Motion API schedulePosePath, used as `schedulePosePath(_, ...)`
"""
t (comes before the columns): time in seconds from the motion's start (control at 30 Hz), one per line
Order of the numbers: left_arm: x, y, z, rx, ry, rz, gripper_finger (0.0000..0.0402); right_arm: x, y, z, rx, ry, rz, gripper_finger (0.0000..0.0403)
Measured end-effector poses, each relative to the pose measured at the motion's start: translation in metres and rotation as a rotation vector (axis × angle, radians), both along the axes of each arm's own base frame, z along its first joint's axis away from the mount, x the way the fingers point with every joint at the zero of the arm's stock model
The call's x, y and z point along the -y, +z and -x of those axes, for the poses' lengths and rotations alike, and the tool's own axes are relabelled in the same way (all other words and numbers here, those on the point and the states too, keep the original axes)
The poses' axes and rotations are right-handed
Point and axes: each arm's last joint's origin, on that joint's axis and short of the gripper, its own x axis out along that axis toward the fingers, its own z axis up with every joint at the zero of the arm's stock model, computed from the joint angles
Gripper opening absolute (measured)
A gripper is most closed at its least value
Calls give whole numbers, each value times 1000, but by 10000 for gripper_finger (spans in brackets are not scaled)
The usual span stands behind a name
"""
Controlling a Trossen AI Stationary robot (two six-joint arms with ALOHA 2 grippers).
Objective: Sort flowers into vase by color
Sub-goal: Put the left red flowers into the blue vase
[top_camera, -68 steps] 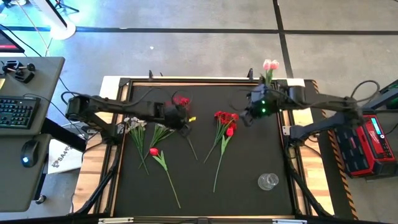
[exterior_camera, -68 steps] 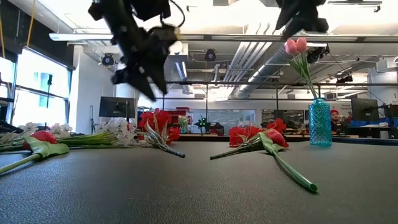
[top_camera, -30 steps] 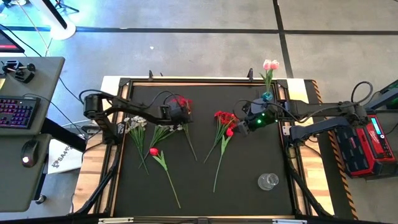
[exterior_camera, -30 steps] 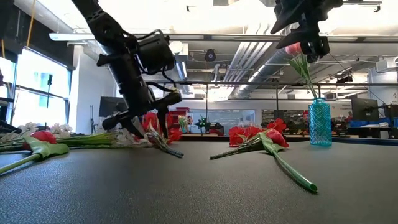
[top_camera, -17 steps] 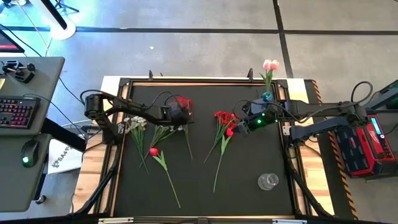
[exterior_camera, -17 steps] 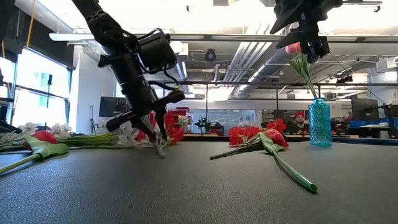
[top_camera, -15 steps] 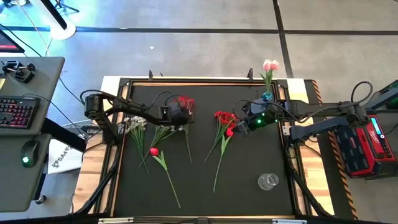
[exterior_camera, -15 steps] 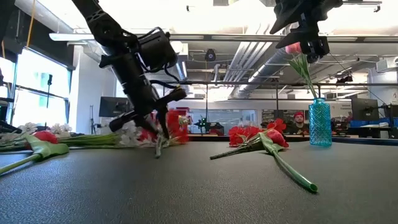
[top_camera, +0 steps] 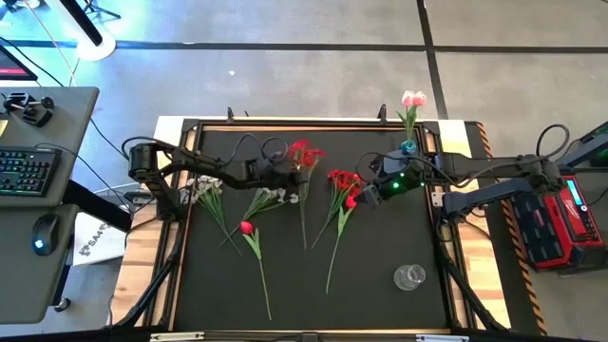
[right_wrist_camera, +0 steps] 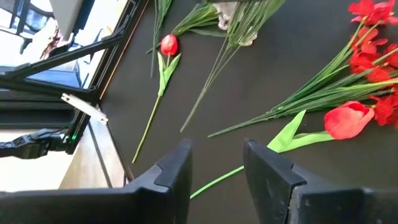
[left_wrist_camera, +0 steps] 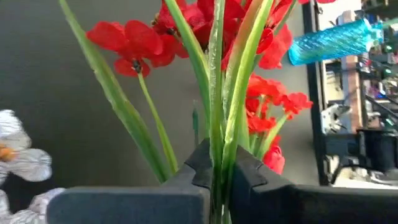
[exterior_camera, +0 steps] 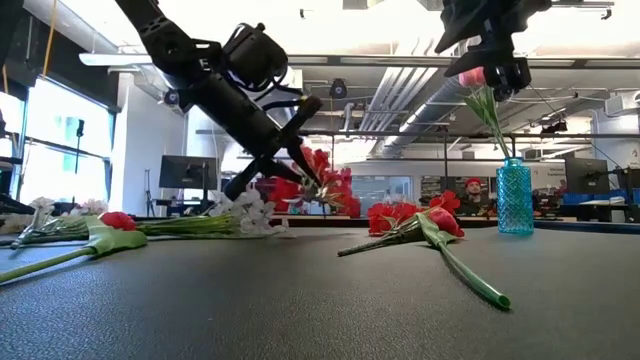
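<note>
My left gripper (top_camera: 288,174) is shut on a red blossom cluster (top_camera: 306,152), whose blossoms rise above the mat in the low view (exterior_camera: 322,186). Another red cluster (top_camera: 342,179) and a red bud (top_camera: 351,200) lie flat at mid-table. My right gripper (top_camera: 367,191) hangs open above them, high over the mat (exterior_camera: 490,62), with nothing between its fingers (right_wrist_camera: 214,171). White sprays (top_camera: 206,186) and a second red bud (top_camera: 246,227) lie at the left. Pink tulips (top_camera: 412,98) stand in a blue vase (top_camera: 408,147) at the far edge. My left gripper pinches the cluster's bundled green stems (left_wrist_camera: 217,163) between its two fingers, a little below the blossoms. The fingers slant down from the table's left and lie across the stems. The blossom end is raised off the mat; the long stem (top_camera: 304,223) trails toward the near edge.
A clear glass vase (top_camera: 409,276) stands near the front right of the black mat (top_camera: 380,304). The mat has a raised frame (top_camera: 285,123). A desk with a keyboard (top_camera: 24,171) is off to the left.
My left gripper has shut on the red cluster's stems, then moved up and toward the table's right edge. The cluster's blossom end has lifted and swung right, so the stem now points straight at the near edge. The white spray and the left red bud have slid slightly right.
</note>
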Motion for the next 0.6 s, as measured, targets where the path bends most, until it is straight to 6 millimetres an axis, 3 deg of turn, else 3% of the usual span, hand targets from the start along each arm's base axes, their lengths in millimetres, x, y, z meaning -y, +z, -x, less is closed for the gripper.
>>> schedulePosePath(0.37,-16,11,4,9,-173,-120,17,-1,0,0,4,34,-25,129)
schedulePosePath(0.6,-24,41,4,142,-250,-316,6,0,2,-1,26,0,12,129)
